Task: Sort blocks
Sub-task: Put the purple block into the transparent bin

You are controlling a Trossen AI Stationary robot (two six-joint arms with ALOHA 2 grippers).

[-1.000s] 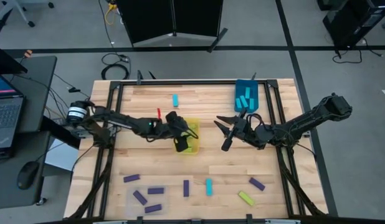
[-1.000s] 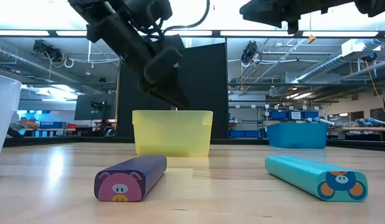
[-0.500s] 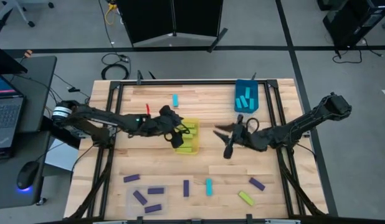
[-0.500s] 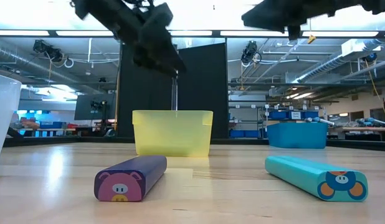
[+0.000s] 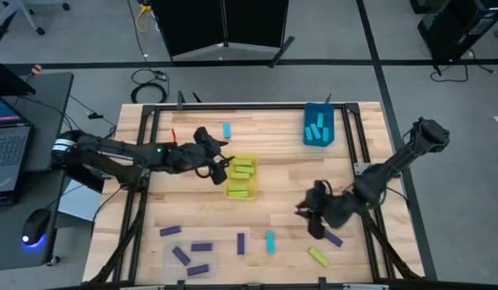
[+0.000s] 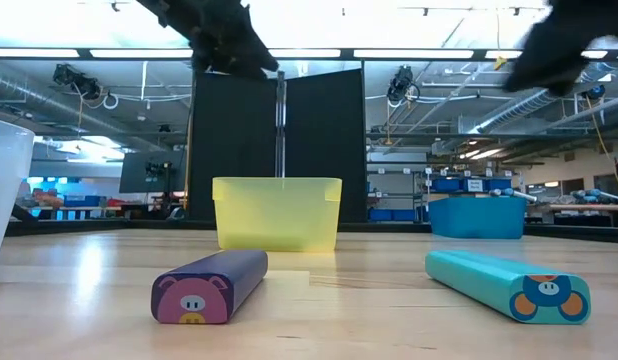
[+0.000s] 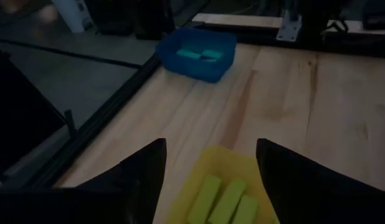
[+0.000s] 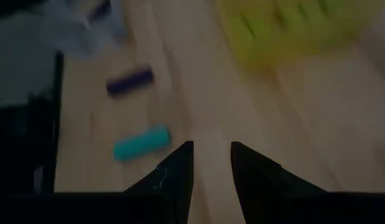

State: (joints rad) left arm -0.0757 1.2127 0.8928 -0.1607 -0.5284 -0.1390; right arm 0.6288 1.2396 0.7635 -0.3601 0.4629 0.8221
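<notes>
We took the yellow bin (image 5: 242, 176) as our landmark. It stood near the middle of the table (image 5: 273, 133) and held five yellow-green blocks (image 7: 225, 201). The left gripper (image 5: 219, 166) hovered just beside the bin on its left, its fingers (image 7: 145, 172) spread apart with nothing between them. The right gripper (image 5: 311, 219) hung well to the bin's right and nearer the front edge, its fingers (image 8: 177, 168) a narrow gap apart and empty.

Beyond the bin and to its right sat the blue bin (image 5: 318, 126) with cyan blocks (image 5: 316, 129) inside. One cyan block (image 5: 226, 130) lay just behind the yellow bin. In front of it we saw another cyan block (image 5: 270, 242), a yellow-green block (image 5: 317, 256) and loose purple blocks (image 5: 201, 246), one of them (image 5: 333, 238) just beside the right gripper.
</notes>
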